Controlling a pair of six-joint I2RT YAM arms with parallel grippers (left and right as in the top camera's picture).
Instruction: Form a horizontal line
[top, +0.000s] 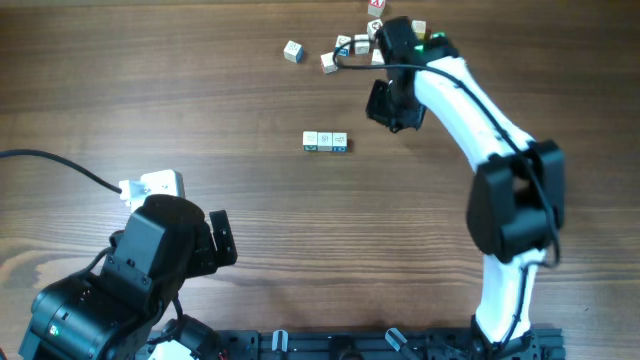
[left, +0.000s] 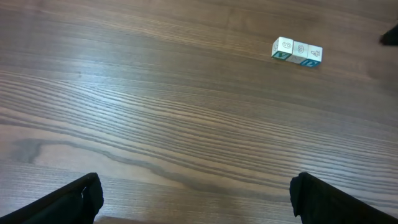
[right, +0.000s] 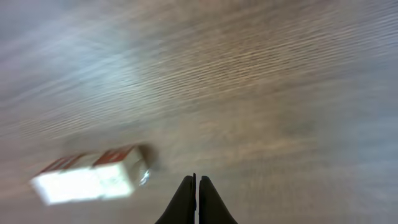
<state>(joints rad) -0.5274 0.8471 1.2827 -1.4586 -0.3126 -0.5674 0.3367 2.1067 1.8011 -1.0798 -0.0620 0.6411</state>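
The horizontal line (top: 326, 142) is a short row of three white letter cubes touching edge to edge, near the table's middle. In the left wrist view the row (left: 297, 52) lies far off at the upper right, with teal marks on its near faces. My left gripper (left: 198, 202) is open, with only bare wood between its black fingers (left: 74, 202); from overhead it (top: 216, 244) sits low at the left. My right gripper (top: 385, 108) hovers right of and behind the row, shut on nothing. In its blurred wrist view the row (right: 90, 175) lies left of the closed tips (right: 196, 186).
Several loose letter cubes lie scattered at the back edge, among them one (top: 293, 51) by itself and a cluster (top: 343, 46) beside the right arm's wrist. A white box with a black cable (top: 155, 186) sits by the left arm.
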